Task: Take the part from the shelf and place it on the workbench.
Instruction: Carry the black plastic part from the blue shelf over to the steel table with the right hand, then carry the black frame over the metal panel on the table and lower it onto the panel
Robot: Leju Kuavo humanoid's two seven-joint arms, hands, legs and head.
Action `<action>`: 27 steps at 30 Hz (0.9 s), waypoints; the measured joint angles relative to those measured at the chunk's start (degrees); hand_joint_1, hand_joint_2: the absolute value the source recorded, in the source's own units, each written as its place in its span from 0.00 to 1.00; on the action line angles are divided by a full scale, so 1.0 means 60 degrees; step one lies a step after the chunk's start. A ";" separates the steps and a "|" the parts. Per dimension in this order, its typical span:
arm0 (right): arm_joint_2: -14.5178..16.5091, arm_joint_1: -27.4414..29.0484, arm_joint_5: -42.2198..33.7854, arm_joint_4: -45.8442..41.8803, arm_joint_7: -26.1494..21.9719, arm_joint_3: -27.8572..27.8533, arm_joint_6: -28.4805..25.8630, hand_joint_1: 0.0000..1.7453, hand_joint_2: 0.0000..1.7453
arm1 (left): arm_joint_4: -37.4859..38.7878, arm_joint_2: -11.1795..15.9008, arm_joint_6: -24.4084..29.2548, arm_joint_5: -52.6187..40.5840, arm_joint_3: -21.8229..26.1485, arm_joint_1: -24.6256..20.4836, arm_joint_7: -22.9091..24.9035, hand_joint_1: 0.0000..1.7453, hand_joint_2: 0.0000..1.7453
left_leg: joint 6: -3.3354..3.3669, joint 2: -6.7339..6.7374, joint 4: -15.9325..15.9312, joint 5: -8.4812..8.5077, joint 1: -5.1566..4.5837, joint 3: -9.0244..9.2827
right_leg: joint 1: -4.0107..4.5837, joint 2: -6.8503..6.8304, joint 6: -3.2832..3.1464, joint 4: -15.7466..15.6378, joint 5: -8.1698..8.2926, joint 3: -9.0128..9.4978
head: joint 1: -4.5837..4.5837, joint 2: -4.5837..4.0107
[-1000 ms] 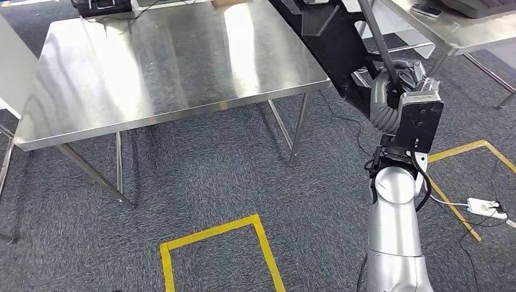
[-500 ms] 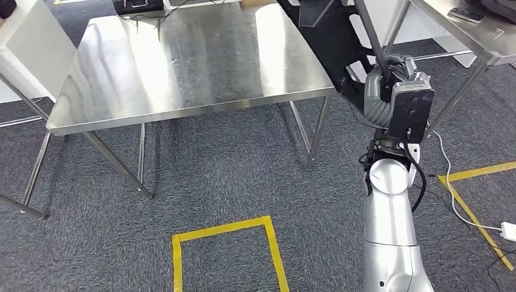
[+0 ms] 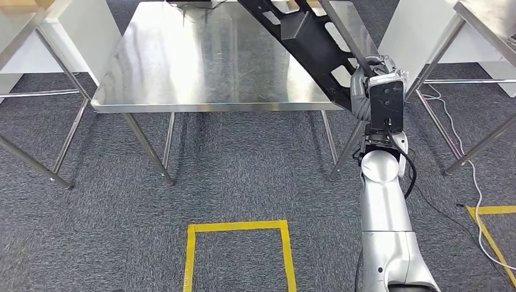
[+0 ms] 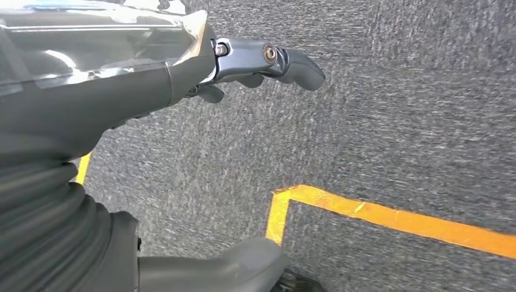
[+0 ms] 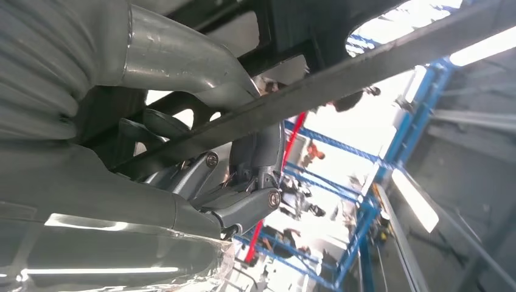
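A long black part point(image 3: 307, 39) with cut-outs slants up and to the left over the right side of the steel workbench point(image 3: 201, 67). My right hand point(image 3: 371, 82) grips its lower end, just off the bench's front right corner. In the right wrist view, fingers point(image 5: 243, 210) wrap around a thin bar of the part point(image 5: 341, 73). My left hand point(image 4: 152, 79) hangs over the grey carpet with its fingers point(image 4: 292, 64) apart and nothing in it.
A yellow tape square point(image 3: 237, 227) marks the carpet in front of the bench. Other steel tables stand at the left point(image 3: 18, 27) and right point(image 3: 484, 18). A white cable point(image 3: 471, 170) and more yellow tape point(image 3: 493, 210) lie at the right.
The whole picture has shifted: the camera turned, and the workbench now lies straight ahead. My right hand still holds the black part, which now reaches over the bench top.
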 joint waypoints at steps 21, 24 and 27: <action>-0.0079 -0.0712 0.0870 0.0999 0.0212 0.0064 0.0051 1.00 1.00 | -0.0001 0.0025 0.0084 -0.0253 -0.0222 0.0014 0.0006 0.00 1.00 | -0.0257 -0.0208 0.0060 -0.0088 -0.0003 0.0000 | 0.0004 0.0100 0.0132 -0.2623 0.1240 0.1109 | 0.0015 0.0000; -0.0069 -0.0790 0.0938 0.1087 0.0233 0.0093 0.0058 1.00 1.00 | -0.0001 0.0037 0.0084 -0.0192 -0.0220 0.0011 0.0006 0.00 1.00 | -0.0267 -0.0208 0.0106 -0.0127 -0.0028 -0.0030 | -0.0092 0.0098 0.0153 -0.2701 0.1255 0.1136 | 0.0017 0.0000; -0.0044 -0.0817 0.0960 0.1097 0.0230 0.0095 0.0058 1.00 1.00 | -0.0001 0.0042 0.0085 -0.0182 -0.0220 0.0010 0.0006 0.00 1.00 | -0.0217 -0.0208 0.0019 -0.0150 -0.0036 0.0031 | -0.0093 0.0098 0.0165 -0.2786 0.1253 0.1196 | 0.0004 0.0000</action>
